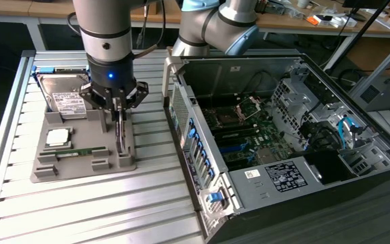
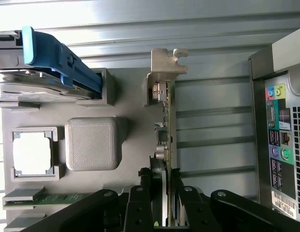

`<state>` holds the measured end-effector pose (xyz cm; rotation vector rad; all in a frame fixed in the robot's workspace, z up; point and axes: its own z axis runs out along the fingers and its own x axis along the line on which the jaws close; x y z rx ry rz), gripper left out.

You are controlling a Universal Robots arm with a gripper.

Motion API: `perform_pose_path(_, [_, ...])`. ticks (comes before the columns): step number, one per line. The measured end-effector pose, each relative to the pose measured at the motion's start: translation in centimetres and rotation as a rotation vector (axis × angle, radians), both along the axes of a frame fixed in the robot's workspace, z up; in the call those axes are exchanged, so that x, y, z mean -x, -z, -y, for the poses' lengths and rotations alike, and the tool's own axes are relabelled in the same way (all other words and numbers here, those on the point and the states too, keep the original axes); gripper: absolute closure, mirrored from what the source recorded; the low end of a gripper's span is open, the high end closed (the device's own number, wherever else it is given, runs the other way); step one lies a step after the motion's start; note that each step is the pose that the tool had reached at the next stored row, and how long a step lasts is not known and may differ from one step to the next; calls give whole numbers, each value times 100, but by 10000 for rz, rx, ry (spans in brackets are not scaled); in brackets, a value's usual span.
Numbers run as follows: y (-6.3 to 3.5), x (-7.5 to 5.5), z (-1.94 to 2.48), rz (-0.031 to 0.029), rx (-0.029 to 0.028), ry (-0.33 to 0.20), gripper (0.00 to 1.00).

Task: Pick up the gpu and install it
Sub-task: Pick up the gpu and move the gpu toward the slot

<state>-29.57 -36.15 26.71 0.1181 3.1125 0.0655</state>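
Gpu (image 1: 119, 136) stands on its long edge in a slot of the grey tray (image 1: 79, 170), at the tray's side toward the exterior view's right, with the open computer case (image 1: 249, 179) just beyond it on the slatted table (image 1: 79, 213). In the exterior view the gripper (image 1: 117, 116) hangs straight down over the card, its fingers reaching down onto the card's upper edge, so the gpu sits directly beneath and between them while its lower edge is in the tray. On the same tray lie a hard drive (image 1: 66, 96), a processor chip (image 1: 57, 136) and a RAM stick (image 1: 79, 151). In the wrist view the gpu (image 2: 165, 121) is seen edge-on, its silver bracket (image 2: 164, 63) at the end far from the gripper (image 2: 162, 205). The black fingers (image 2: 140, 198) flank the card's near end, one against each face, clamped on it. Beside the card are the hard drive (image 2: 38, 82) and the case's rear ports (image 2: 280, 135).
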Motion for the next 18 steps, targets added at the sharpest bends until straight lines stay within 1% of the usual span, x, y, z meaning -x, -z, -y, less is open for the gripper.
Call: perform_pose_path(18, [-77,0,0,0,-1,0,73])
